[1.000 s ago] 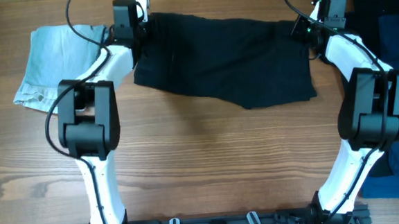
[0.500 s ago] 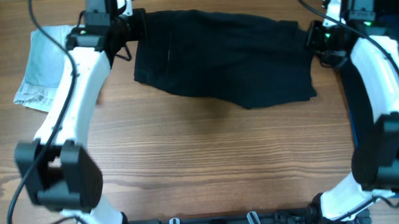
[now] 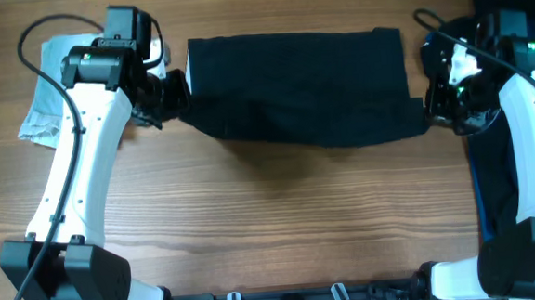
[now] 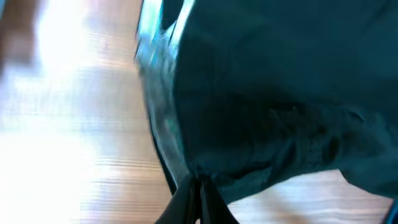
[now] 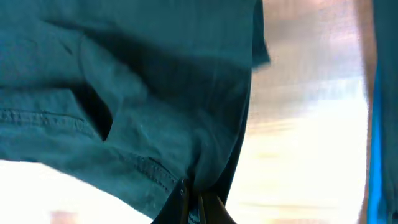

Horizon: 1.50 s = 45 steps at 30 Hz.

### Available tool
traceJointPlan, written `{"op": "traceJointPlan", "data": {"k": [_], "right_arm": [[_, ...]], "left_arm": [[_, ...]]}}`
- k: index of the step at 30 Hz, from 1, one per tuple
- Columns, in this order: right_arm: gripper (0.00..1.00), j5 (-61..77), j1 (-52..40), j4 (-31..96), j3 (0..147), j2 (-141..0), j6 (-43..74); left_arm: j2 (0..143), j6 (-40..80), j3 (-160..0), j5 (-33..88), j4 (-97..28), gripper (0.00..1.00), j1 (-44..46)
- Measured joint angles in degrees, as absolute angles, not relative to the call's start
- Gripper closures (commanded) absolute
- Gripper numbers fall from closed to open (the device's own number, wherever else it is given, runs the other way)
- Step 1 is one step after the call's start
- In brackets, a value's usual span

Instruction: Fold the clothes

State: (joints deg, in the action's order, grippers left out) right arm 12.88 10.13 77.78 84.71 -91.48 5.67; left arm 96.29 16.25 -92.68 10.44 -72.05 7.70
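A black garment (image 3: 301, 87) hangs from my grippers over the far middle of the wooden table. My left gripper (image 3: 173, 92) is shut on its left edge; in the left wrist view the fingers (image 4: 198, 193) pinch the dark cloth (image 4: 280, 93). My right gripper (image 3: 430, 112) is shut on its right edge; in the right wrist view the fingers (image 5: 194, 198) pinch the cloth (image 5: 124, 93) near a stitched hem. Both views are motion-blurred.
A light grey-blue folded garment (image 3: 46, 98) lies at the far left, behind my left arm. Dark blue clothes (image 3: 527, 134) lie along the right edge of the table, under my right arm. Bare wood (image 3: 291, 223) fills the near half.
Both grippers have lifted the far edge of the black garment higher and drawn it toward the near side. The arms have swung outward and nearer.
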Motion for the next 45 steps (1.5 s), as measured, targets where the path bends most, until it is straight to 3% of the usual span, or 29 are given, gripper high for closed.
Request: {"op": "traceJointPlan", "data": {"k": [7,15,22,24,25,26,29,31,35,38,39,40,42,45], "right_arm": [[0.96,9.5,10.1,83.0,81.5,-91.4,8.3],[0.96,8.8,10.1,72.8,61.5,-91.3,15.9],[0.96,10.0,10.1,71.6,59.4,-91.3,18.5],[0.96,10.0,10.1,72.3,59.4,-91.3,18.9],[0.95,10.0,10.1,72.8,59.4,-91.3,18.9],[0.95,10.0,10.1,73.8,59.4,-91.3,19.1],[0.88,10.0,10.1,79.0,64.3,-91.3,19.0],[0.85,10.0,10.1,83.3,71.5,-91.4,17.5],[0.82,10.0,10.1,91.1,87.3,-91.0,14.2],[0.84,10.0,10.1,90.5,90.5,-90.4,13.2],[0.87,10.0,10.1,87.9,90.5,-90.4,13.1],[0.89,10.1,10.1,84.7,90.5,-90.5,12.9],[0.89,10.6,10.1,77.9,90.6,-91.4,12.7],[0.87,11.0,10.1,69.5,90.8,-96.2,10.5]], "left_arm": [[96.3,20.6,-91.0,6.7,-80.8,0.96,7.7],[96.1,23.9,-73.9,6.6,-75.9,0.96,7.7],[96.0,24.8,-65.0,6.7,-74.3,0.95,7.7],[96.0,24.8,-64.7,6.7,-74.8,0.78,7.7],[96.0,24.9,-64.5,6.7,-75.4,0.58,7.7],[96.0,25.3,-64.2,6.6,-76.2,0.18,7.7],[96.0,25.4,-64.0,6.7,-78.8,0.03,7.7],[96.0,25.8,-64.0,6.6,-80.3,0.00,7.6],[96.0,25.6,-67.4,7.2,-85.6,0.01,7.5],[96.0,25.6,-74.6,7.4,-87.8,0.10,7.5],[96.0,25.6,-77.3,7.4,-86.1,0.21,7.5],[96.0,25.6,-79.5,7.5,-83.0,0.51,7.5],[95.9,25.9,-81.8,7.6,-70.6,0.82,7.5],[96.0,25.9,-82.8,8.9,-51.7,0.93,7.5]]}}
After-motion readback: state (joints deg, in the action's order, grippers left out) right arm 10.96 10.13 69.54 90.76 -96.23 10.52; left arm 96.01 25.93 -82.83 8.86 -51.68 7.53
